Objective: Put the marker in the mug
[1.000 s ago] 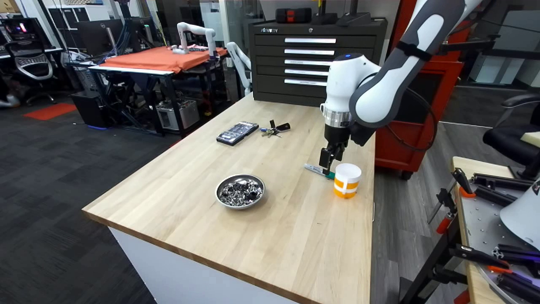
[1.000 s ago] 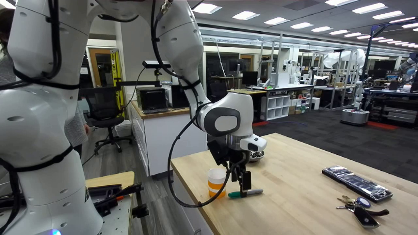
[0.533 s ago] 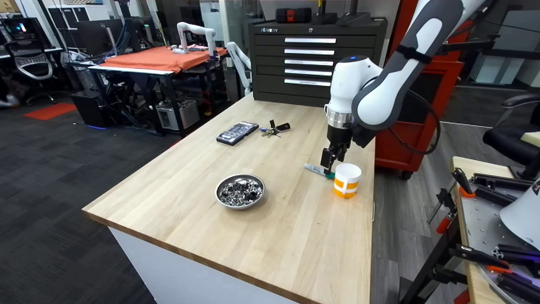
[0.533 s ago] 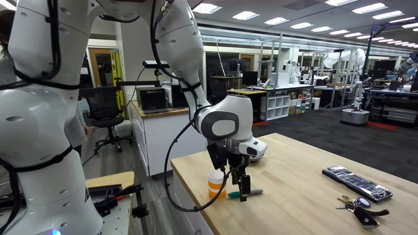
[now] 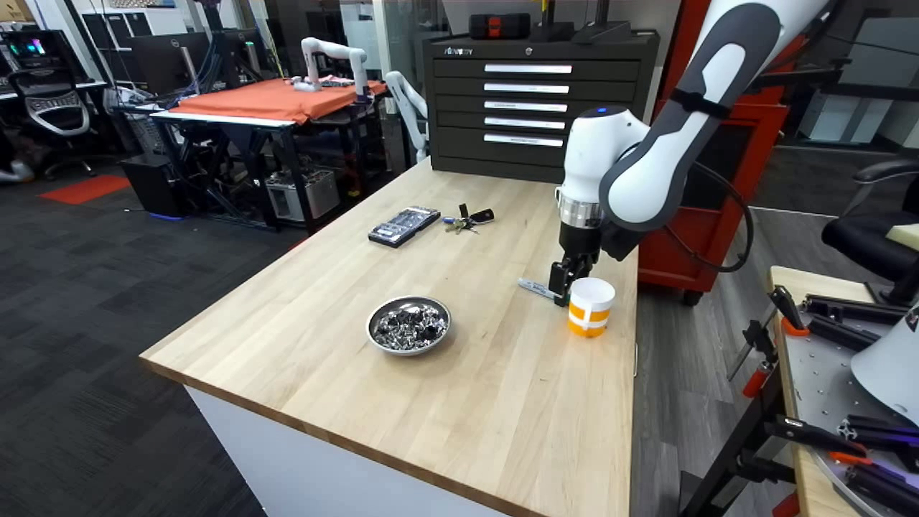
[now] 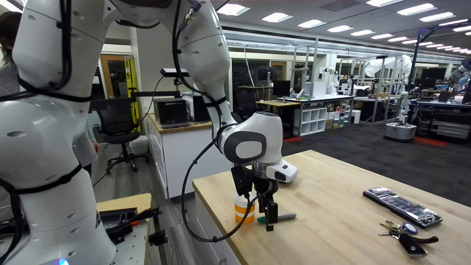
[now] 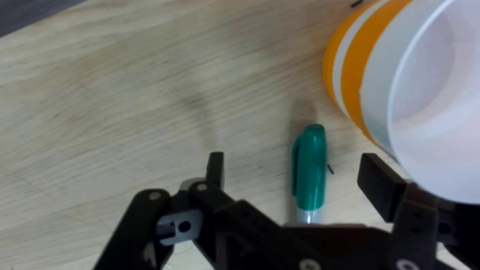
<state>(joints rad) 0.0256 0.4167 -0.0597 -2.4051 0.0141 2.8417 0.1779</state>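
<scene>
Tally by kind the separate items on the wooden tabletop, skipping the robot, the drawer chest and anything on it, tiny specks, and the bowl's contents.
Marker: 1
Mug: 1
Metal bowl: 1
Flat black case: 1
Bunch of keys: 1
Total: 5

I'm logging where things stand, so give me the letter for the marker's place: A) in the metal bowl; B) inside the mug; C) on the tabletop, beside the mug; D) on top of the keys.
C: the wrist view shows the green-capped marker lying on the tabletop, beside the mug and outside it.
</scene>
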